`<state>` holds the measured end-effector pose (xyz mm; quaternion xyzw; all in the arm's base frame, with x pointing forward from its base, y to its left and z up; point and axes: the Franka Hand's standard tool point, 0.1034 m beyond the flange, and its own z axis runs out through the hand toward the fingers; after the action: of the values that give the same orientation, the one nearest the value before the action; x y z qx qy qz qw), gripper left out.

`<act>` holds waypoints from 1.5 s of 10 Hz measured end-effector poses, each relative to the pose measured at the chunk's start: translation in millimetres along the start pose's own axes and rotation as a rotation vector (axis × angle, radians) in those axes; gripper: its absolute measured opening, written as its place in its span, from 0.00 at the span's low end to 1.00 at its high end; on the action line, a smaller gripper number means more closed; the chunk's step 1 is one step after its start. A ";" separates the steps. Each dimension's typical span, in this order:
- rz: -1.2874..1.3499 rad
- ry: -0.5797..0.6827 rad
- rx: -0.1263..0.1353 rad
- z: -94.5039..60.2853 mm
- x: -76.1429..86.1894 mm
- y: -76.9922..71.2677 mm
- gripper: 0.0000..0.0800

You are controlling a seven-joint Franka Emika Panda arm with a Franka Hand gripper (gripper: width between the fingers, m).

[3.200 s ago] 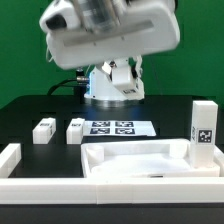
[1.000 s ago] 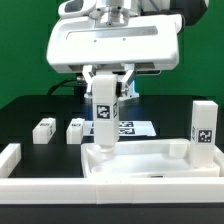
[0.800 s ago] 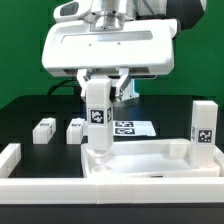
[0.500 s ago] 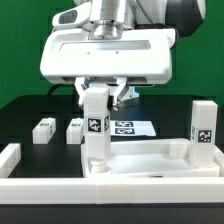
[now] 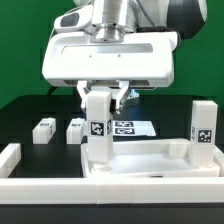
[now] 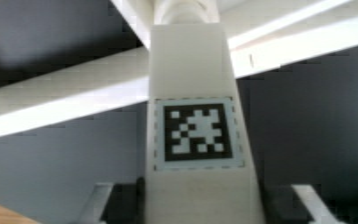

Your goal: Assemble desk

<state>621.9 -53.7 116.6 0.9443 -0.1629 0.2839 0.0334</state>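
The white tabletop tray [image 5: 150,165] lies at the front of the black table. My gripper [image 5: 99,96] is shut on a white square leg [image 5: 97,135] with a black-and-white tag and holds it upright over the tray's corner at the exterior view's left, its foot at the rim. In the wrist view the leg [image 6: 197,110] fills the middle, gripped between the fingers [image 6: 126,200]. Another leg [image 5: 204,135] stands upright at the tray's corner on the exterior view's right. Two more legs [image 5: 44,130] [image 5: 75,130] lie on the table at the exterior view's left.
The marker board [image 5: 125,128] lies flat behind the tray, partly hidden by the held leg. A low white rail [image 5: 10,160] borders the table's front and the exterior view's left side. The robot base stands at the back.
My arm came down with a leg in its grip, carried it toward the exterior view's left and lowered it onto the tray's corner. In the last half second it has barely moved.
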 end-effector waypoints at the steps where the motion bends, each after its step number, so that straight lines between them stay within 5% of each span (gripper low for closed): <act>1: 0.000 -0.005 -0.003 1.3 -3.2 1.8 0.36; 7: -0.007 0.012 -0.017 5.7 -7.5 4.3 0.36; 8: -0.007 0.011 -0.017 5.8 -7.8 4.3 0.47; 9: -0.007 0.011 -0.017 5.9 -7.8 4.4 0.72; 15: -0.007 0.011 -0.017 6.0 -8.0 4.4 0.81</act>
<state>617.4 -56.5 107.1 0.9430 -0.1618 0.2875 0.0434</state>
